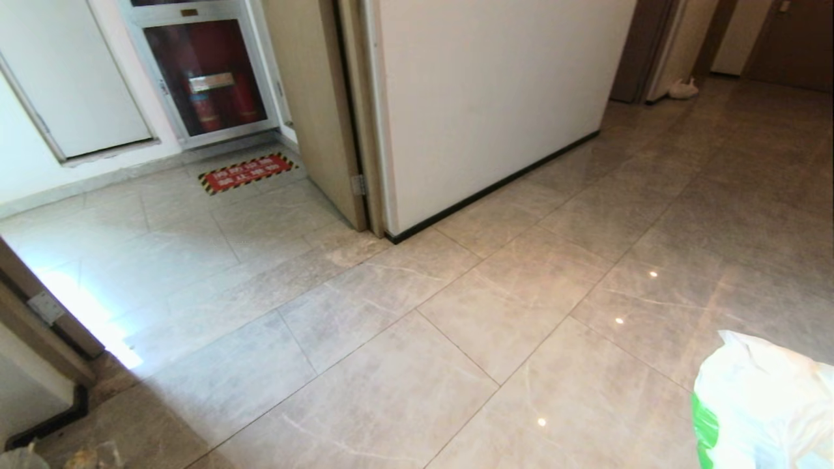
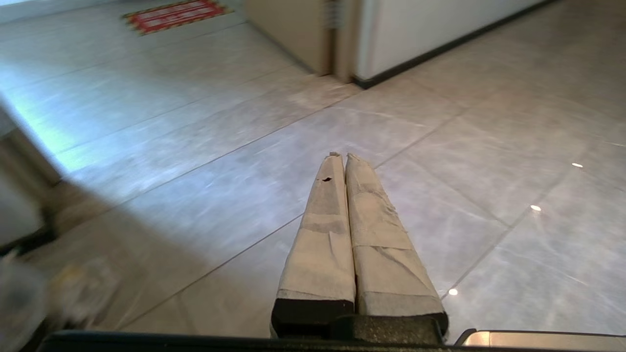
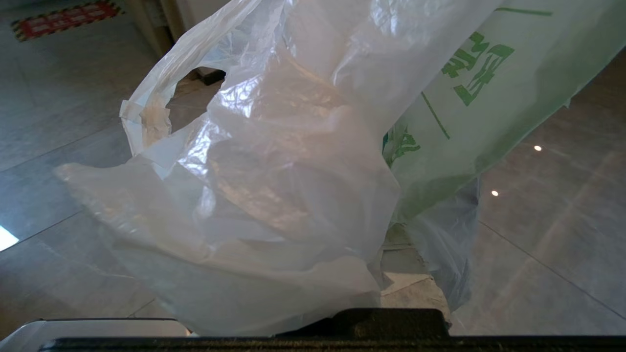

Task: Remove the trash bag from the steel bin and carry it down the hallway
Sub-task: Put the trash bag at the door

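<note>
- At lower right of head view: bag (image 1: 765, 404) is out of the bin, draped over the right gripper (image 3: 391, 274), which is clamped on it.
- Left gripper (image 2: 341, 157): fingers together, empty, idle over the floor (image 1: 391, 339).
- Step: carry leg. Next, I'd judge: drive down the hallway (image 1: 730, 143) at upper right, keeping the clamp.

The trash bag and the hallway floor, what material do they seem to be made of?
The trash bag: thin plastic film, white and half see-through with green print; it crinkles, shines, and a darker shape shows through. The hallway floor: probably polished ceramic or stone-look tile, beige-grey with pale veins; grout lines and sharp reflections of lights suggest a hard glossy finish.
</note>
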Robot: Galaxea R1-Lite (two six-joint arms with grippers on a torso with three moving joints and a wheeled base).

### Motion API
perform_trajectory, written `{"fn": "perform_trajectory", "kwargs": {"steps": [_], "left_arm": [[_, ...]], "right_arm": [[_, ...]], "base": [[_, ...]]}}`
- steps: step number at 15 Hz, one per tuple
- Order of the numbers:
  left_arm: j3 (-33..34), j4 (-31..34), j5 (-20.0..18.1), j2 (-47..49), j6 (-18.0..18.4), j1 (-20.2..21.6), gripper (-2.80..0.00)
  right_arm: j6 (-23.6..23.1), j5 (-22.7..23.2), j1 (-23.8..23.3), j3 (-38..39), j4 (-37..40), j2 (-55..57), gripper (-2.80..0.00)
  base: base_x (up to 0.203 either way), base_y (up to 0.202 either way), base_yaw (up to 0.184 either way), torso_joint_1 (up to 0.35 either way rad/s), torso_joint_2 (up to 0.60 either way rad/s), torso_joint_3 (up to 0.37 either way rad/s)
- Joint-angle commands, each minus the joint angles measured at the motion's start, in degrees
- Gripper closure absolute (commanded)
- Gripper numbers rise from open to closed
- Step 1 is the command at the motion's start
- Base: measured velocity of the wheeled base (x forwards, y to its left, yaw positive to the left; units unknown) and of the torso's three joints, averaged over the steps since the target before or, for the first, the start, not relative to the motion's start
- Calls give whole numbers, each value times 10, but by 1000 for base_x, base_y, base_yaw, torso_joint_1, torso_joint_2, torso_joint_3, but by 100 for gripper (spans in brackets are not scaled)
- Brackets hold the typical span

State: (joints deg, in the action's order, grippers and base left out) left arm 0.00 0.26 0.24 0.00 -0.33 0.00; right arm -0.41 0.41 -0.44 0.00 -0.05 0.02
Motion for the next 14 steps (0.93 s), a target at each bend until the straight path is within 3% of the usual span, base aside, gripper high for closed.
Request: {"fn": "perform_trajectory", "kwargs": {"steps": [1,7,14], "left_arm": [[0,0,0,0,0,0,0],[0,0,0,0,2,0,0],[0,0,0,0,0,0,0]], "right_arm": [[0,0,0,0,-1,0,0],[0,0,0,0,0,0,0],[0,0,0,0,0,0,0]], "base": [[0,11,-172,-2,4,2],[0,7,-146,2,1,2],[0,0,0,0,0,0]]}}
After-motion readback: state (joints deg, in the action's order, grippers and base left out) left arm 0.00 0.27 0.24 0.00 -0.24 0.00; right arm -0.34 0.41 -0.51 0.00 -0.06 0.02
